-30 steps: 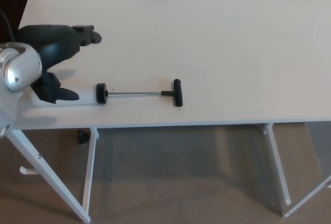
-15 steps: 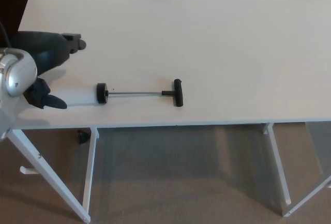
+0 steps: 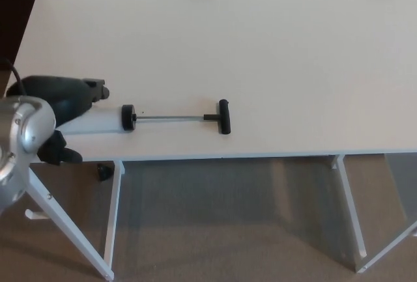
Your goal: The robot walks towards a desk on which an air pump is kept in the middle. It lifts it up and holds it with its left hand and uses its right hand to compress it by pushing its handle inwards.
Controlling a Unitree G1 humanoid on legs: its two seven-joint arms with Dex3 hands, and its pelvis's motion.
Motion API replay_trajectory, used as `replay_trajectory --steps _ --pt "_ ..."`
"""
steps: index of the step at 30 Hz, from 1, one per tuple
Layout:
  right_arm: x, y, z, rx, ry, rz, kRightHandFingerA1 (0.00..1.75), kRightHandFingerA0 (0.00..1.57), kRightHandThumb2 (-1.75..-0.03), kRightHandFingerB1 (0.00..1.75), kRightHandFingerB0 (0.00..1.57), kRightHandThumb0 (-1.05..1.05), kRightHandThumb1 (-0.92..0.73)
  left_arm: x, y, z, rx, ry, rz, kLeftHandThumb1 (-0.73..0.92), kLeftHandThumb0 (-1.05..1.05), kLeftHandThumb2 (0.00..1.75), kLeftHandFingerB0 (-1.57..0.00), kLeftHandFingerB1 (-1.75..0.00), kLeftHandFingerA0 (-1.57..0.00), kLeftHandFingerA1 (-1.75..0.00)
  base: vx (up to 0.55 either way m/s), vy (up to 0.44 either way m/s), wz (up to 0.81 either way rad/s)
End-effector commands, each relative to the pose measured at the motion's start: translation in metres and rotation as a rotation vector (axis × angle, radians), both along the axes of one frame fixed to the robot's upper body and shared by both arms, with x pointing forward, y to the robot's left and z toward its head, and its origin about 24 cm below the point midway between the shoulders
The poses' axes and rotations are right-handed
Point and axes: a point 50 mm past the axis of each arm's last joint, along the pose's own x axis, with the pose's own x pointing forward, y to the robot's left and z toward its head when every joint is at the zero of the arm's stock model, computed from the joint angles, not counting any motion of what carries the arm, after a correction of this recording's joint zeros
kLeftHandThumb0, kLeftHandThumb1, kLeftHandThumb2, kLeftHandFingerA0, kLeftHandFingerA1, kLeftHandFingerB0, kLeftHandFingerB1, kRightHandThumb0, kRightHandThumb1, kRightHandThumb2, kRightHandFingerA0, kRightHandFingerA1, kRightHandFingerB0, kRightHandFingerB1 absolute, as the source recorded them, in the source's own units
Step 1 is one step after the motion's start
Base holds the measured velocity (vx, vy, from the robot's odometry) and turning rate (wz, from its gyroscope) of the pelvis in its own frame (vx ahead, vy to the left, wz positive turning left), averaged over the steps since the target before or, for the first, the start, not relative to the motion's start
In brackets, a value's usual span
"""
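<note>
The air pump lies flat near the table's front edge. Its white barrel (image 3: 98, 123) points left and ends in a black cap (image 3: 128, 117). A thin metal rod (image 3: 169, 118) runs right from the cap to the black T-handle (image 3: 223, 116), fully pulled out. My left hand (image 3: 62, 99) is at the barrel's left end, open. Its upper fingers (image 3: 96, 90) reach over the barrel's far side, and the thumb (image 3: 60, 155) hangs past the table's front edge. The barrel's left end is hidden behind the hand. My right hand does not show.
The white table (image 3: 260, 47) fills most of the view, with white legs (image 3: 114, 210) below its front edge. Brown carpet (image 3: 228, 230) lies under it. My silver left wrist joint (image 3: 23, 135) sits at the picture's left edge.
My left hand has dropped toward the table's front edge, from beyond the barrel to astride its left end. The pump has not moved.
</note>
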Motion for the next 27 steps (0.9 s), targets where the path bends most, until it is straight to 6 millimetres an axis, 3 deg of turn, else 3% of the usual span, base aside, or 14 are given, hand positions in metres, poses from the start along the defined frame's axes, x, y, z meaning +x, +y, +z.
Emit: replay_trajectory --steps 1,4,5,7,8,10,11,16,17,21,22,27 --pt "0.001 -0.004 0.004 -0.029 -0.008 -0.004 0.48 0.8 -0.57 0.43 0.61 -0.37 -0.58 0.0 0.0 -0.012 -0.062 -0.068 -0.015 0.36 -0.05 0.84 -0.02 -0.44 0.0 -0.44 0.0 0.0 0.0" --pt "0.002 -0.004 0.005 -0.038 -0.012 0.001 0.46 0.78 -0.56 0.42 0.61 -0.36 -0.58 0.002 -0.001 -0.018 -0.082 -0.075 -0.018 0.36 -0.05 0.83 -0.03 -0.44 0.0 -0.44 0.0 0.0 0.0" --pt "0.003 -0.004 0.005 -0.037 -0.016 0.001 0.46 0.78 -0.56 0.42 0.62 -0.37 -0.57 0.003 -0.002 -0.019 -0.08 -0.074 -0.018 0.55 -0.08 0.55 -0.11 -0.27 -0.11 -0.26 0.0 0.0 0.0" --pt "0.004 -0.003 0.005 -0.037 -0.02 0.002 0.46 0.78 -0.56 0.42 0.62 -0.37 -0.57 0.004 -0.002 -0.02 -0.078 -0.073 -0.018 0.55 -0.08 0.55 -0.11 -0.27 -0.11 -0.26 0.0 0.0 0.0" --pt "0.005 -0.003 0.006 -0.039 -0.022 0.005 0.47 0.8 -0.55 0.42 0.63 -0.38 -0.56 0.005 -0.002 -0.021 -0.076 -0.073 -0.021 0.37 -0.08 0.83 0.0 -0.43 0.0 -0.44 0.0 0.0 0.0" --pt "0.005 -0.003 0.006 -0.042 -0.024 0.009 0.47 0.8 -0.55 0.42 0.63 -0.38 -0.56 0.005 -0.002 -0.021 -0.074 -0.075 -0.026 0.37 -0.08 0.83 0.0 -0.43 0.0 -0.44 0.0 0.0 0.0" --pt "0.006 -0.002 0.006 -0.045 -0.022 0.011 0.46 0.8 -0.56 0.42 0.63 -0.39 -0.56 0.006 -0.002 -0.022 -0.071 -0.073 -0.027 0.55 -0.08 0.56 -0.11 -0.27 -0.12 -0.28 0.0 0.0 0.0" --pt "0.006 -0.002 0.006 -0.054 -0.013 0.02 0.47 0.78 -0.58 0.43 0.62 -0.43 -0.54 0.007 -0.002 -0.024 -0.07 -0.067 -0.026 0.54 -0.11 0.57 -0.1 -0.27 -0.15 -0.3 0.0 0.0 0.0" --pt "0.007 -0.002 0.006 -0.056 -0.014 0.024 0.48 0.79 -0.58 0.44 0.64 -0.44 -0.52 0.008 -0.002 -0.024 -0.075 -0.067 -0.024 0.37 -0.11 0.83 -0.01 -0.43 -0.05 -0.46 0.0 0.0 0.0" --pt "0.009 -0.002 0.007 -0.063 -0.014 0.028 0.47 0.79 -0.58 0.44 0.65 -0.42 -0.52 0.012 -0.002 -0.022 -0.084 -0.086 -0.027 0.36 -0.1 0.83 -0.02 -0.44 -0.1 -0.48 0.0 0.0 0.0" --pt "0.009 -0.002 0.007 -0.065 -0.011 0.029 0.47 0.78 -0.58 0.43 0.64 -0.44 -0.53 0.013 -0.002 -0.022 -0.082 -0.092 -0.028 0.53 -0.14 0.56 -0.13 -0.27 -0.21 -0.3 0.0 0.0 0.0" --pt "0.009 -0.002 0.007 -0.075 -0.004 0.037 0.47 0.79 -0.59 0.43 0.64 -0.43 -0.54 0.015 -0.002 -0.019 -0.082 -0.099 -0.033 0.51 -0.17 0.57 -0.13 -0.29 -0.2 -0.31 0.0 0.0 0.0"
